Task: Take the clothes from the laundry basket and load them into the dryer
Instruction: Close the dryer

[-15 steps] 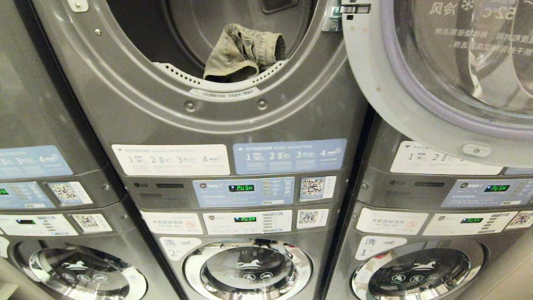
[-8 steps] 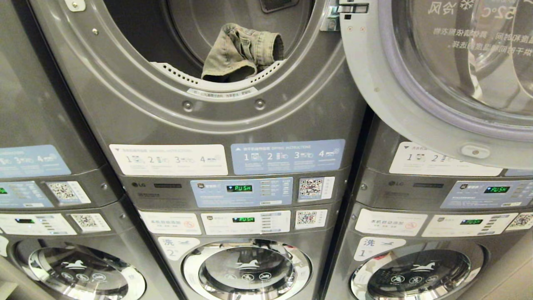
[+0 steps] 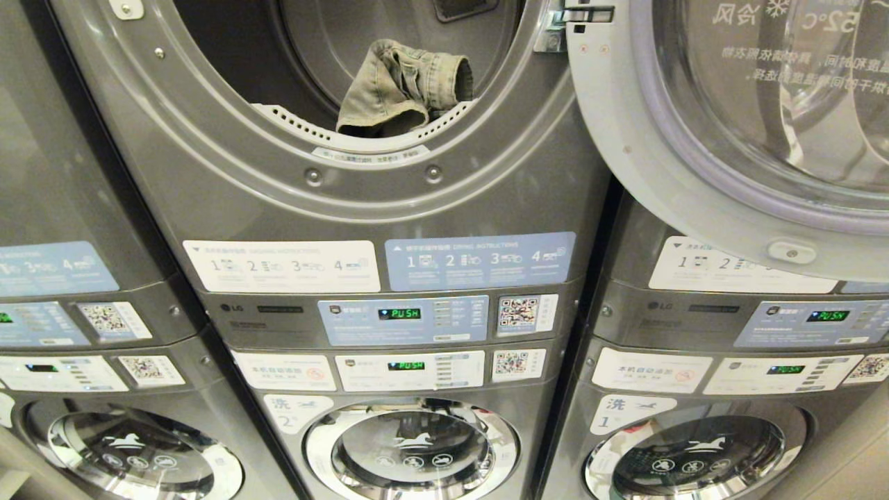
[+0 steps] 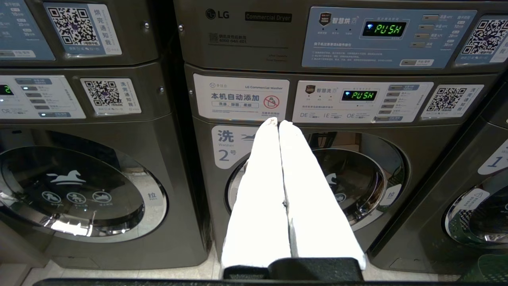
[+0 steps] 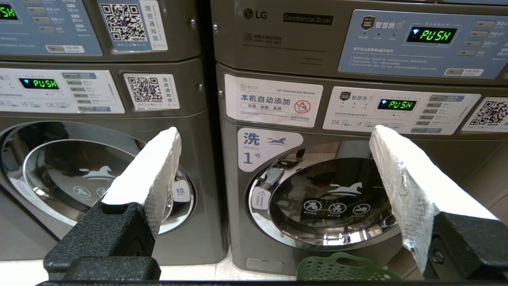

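Since the first earlier picture the whole head view has slid a tiny bit to one side, so the camera moved — the things themselves have stayed put. The crumpled olive-green cloth (image 3: 403, 87) still lies in the round mouth of the big grey metal dryer (image 3: 389, 201), resting on the white dotted lip at the front of the drum. The dryer's round grey door with the clear window (image 3: 736, 125) stands swung open to the right.

Neither arm shows in the head view. In the left wrist view, the left gripper (image 4: 278, 124) has its two long white fingers (image 4: 262, 190) pressed flat together with nothing between them. It points at the grey washer marked 2 (image 4: 234, 149), below the dryer, and does not touch it.

In the right wrist view, the right gripper (image 5: 278, 135) has its white padded fingers (image 5: 154, 174) spread wide apart — nothing is held. It faces the grey washer marked 1 (image 5: 262, 149). Low down, at the foot of that washer, the rim of the green plastic laundry basket (image 5: 341, 268) peeks into view. I cannot tell what is inside it.
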Tool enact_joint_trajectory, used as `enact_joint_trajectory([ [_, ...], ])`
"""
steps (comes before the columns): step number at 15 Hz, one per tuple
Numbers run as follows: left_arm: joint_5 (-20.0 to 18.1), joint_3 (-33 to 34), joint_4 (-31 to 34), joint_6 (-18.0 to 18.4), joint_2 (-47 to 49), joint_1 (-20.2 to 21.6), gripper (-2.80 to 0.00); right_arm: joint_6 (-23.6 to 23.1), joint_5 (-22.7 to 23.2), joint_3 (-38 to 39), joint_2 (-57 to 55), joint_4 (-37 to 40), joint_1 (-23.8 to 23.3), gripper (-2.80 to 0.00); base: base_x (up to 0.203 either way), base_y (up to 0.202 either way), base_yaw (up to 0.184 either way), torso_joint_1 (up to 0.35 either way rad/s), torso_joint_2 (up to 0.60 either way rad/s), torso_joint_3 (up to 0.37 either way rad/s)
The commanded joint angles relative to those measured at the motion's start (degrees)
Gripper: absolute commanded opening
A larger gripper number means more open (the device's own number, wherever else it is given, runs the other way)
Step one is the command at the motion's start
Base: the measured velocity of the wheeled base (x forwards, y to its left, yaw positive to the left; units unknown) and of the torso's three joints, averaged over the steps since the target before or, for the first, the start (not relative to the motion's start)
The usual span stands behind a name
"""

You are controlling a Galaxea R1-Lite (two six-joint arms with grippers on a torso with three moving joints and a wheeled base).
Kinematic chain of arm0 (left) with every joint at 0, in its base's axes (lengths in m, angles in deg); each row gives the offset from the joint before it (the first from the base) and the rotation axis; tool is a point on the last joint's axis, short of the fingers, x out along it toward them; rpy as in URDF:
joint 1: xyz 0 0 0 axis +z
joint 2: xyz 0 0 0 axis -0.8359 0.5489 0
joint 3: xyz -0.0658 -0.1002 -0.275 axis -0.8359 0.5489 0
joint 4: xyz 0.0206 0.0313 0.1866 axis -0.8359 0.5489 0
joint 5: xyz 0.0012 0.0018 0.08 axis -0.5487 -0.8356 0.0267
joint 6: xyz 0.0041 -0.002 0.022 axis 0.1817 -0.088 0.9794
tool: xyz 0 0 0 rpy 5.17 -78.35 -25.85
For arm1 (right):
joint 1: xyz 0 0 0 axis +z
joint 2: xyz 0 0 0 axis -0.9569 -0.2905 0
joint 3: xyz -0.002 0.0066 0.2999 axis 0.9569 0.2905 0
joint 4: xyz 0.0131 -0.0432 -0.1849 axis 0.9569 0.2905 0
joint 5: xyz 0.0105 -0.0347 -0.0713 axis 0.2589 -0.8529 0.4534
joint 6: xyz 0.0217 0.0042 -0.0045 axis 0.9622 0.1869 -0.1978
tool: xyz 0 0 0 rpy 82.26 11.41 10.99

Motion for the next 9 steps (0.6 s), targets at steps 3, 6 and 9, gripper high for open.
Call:
enact_joint_trajectory([
  [3,0.02,0.09,-0.02,-0.02,-0.02,0.04,-2.8,-0.04,0.0,0.0,-0.07,0.0,0.01,0.0,0.0,0.0,0.0,0.0,0.0,0.0],
  [6,0.02,0.09,-0.02,-0.11,-0.02,0.04,-2.8,0.22,-0.09,0.0,-0.07,0.0,0.01,0.0,0.0,0.0,0.0,0.0,0.0,0.0],
  [9,0.02,0.09,-0.02,-0.11,-0.02,0.04,-2.8,0.14,-0.09,0.0,-0.07,0.0,0.01,0.0,0.0,0.0,0.0,0.0,0.0,0.0],
])
